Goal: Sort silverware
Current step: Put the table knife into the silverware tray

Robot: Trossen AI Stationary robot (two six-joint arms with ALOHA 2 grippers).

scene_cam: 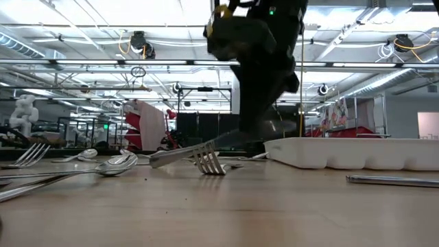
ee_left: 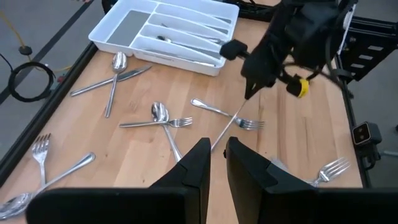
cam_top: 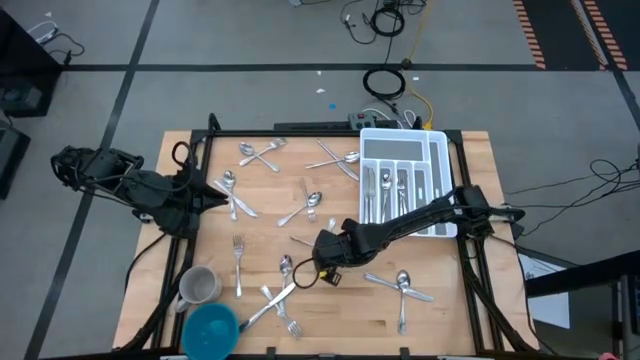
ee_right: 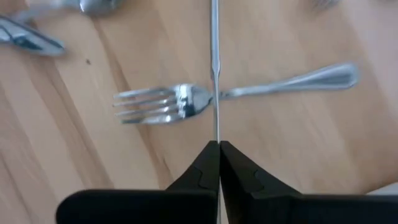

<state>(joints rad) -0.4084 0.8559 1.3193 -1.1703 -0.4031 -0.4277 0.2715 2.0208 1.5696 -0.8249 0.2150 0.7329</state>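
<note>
Pinching a slim utensil [ee_right: 215, 74] between its jaws, right gripper [ee_right: 219, 148] sits above a fork [ee_right: 161, 104].

Shiny forks [cam_top: 238, 262], spoons [cam_top: 403, 284] and knives [cam_top: 268, 306] scattered flat across wooden table; several pieces [cam_top: 402, 190] already lying in tray compartments.
</note>
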